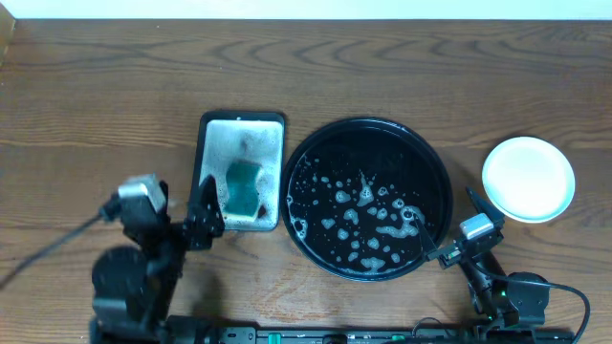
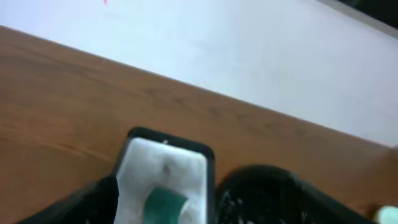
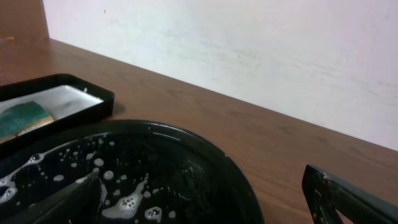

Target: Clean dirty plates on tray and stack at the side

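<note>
The round black tray (image 1: 368,129) sits at the table's centre, wet with white suds and with no plate on it; it also shows in the right wrist view (image 3: 205,155) and the left wrist view (image 2: 280,180). The plates (image 1: 529,179) lie stacked to the right of the tray; only the pale top one shows. My right gripper (image 1: 448,218) is open and empty, its fingers either side of the tray's right rim (image 3: 205,202). My left gripper (image 1: 203,215) is open and empty at the left edge of the rectangular tray.
A rectangular dark tray (image 1: 241,122) lined with white foam stands left of the round tray and holds a green sponge (image 1: 243,186). It also shows in the left wrist view (image 2: 165,165). A pale wall runs along the table's far edge.
</note>
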`<action>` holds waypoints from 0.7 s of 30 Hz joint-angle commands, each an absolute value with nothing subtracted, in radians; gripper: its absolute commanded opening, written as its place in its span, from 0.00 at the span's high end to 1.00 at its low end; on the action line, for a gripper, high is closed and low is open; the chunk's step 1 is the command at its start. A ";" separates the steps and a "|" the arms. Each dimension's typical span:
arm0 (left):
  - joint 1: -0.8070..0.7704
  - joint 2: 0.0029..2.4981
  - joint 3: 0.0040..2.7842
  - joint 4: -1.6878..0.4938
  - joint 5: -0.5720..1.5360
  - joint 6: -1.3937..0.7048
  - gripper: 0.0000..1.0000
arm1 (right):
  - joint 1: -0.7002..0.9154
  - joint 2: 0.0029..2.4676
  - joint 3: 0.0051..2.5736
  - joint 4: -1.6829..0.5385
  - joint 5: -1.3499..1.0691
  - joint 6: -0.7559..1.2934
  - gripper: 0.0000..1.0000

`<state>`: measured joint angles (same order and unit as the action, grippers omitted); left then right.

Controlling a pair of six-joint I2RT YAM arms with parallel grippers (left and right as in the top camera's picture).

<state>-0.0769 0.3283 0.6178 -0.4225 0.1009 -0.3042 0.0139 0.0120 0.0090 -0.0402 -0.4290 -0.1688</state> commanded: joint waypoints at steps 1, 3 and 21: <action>-0.049 0.179 0.472 -0.337 0.096 -0.263 0.16 | 0.008 0.006 0.006 -0.043 -0.430 -0.158 0.01; -0.047 0.100 0.394 -0.272 0.097 -0.263 0.16 | 0.008 0.006 0.006 -0.043 -0.430 -0.158 0.01; -0.045 0.001 0.001 0.133 0.086 -0.184 0.16 | 0.008 0.006 0.006 -0.043 -0.430 -0.158 0.01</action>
<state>-0.0521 0.0101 0.0483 0.1074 0.0978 -0.2134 0.0139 0.0120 0.0090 -0.0402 -0.4290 -0.1684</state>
